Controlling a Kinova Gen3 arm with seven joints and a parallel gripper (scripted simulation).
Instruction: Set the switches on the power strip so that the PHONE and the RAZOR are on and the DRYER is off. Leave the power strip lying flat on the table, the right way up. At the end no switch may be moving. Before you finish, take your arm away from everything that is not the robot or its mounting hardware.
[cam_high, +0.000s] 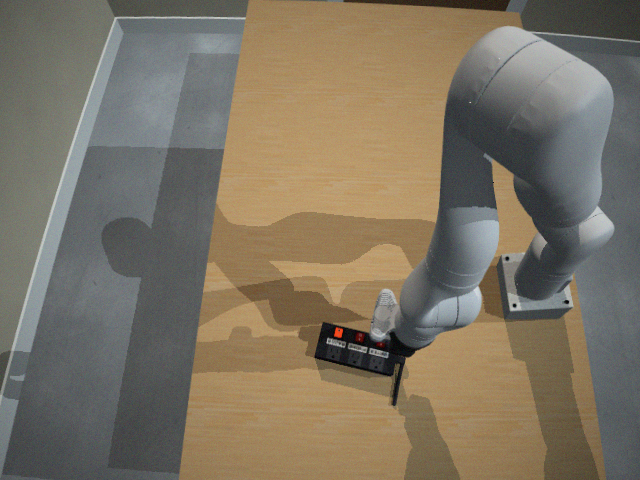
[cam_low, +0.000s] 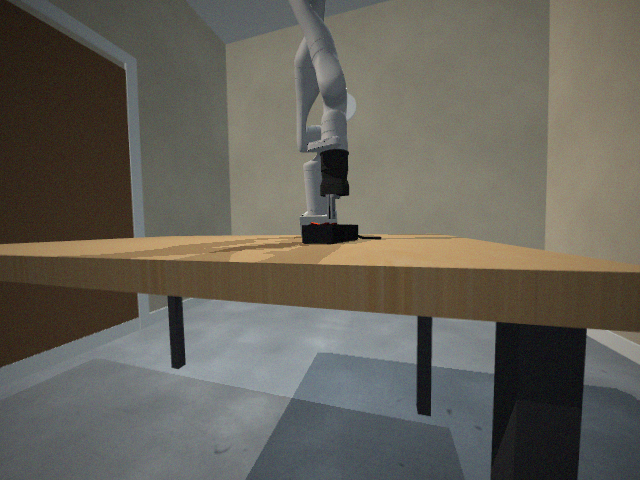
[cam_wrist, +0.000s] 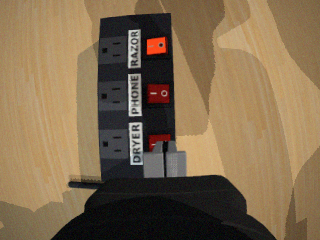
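The black power strip (cam_high: 320, 345) (cam_low: 317, 235) (cam_wrist: 112, 71) lies flat on the table, right way up. In the wrist view the RAZOR switch (cam_high: 338, 332) (cam_wrist: 156, 46) is lit bright orange, so on. The PHONE switch (cam_high: 359, 337) (cam_wrist: 158, 94) is dark red and unlit, so off. The DRYER switch (cam_high: 381, 344) (cam_wrist: 156, 139) shows dark red, unlit; the fingers hide its O side. My gripper (cam_low: 331, 219) (cam_wrist: 166, 153) is shut and empty, pointing down, with its tips at the DRYER switch. Whether they touch it I cannot tell.
A short black cord (cam_high: 397, 384) (cam_low: 370, 237) (cam_wrist: 85, 184) leaves the DRYER end of the strip. The arm's base (cam_high: 537, 308) stands near the table's right edge in the top view. The arm arches over the table's right side.
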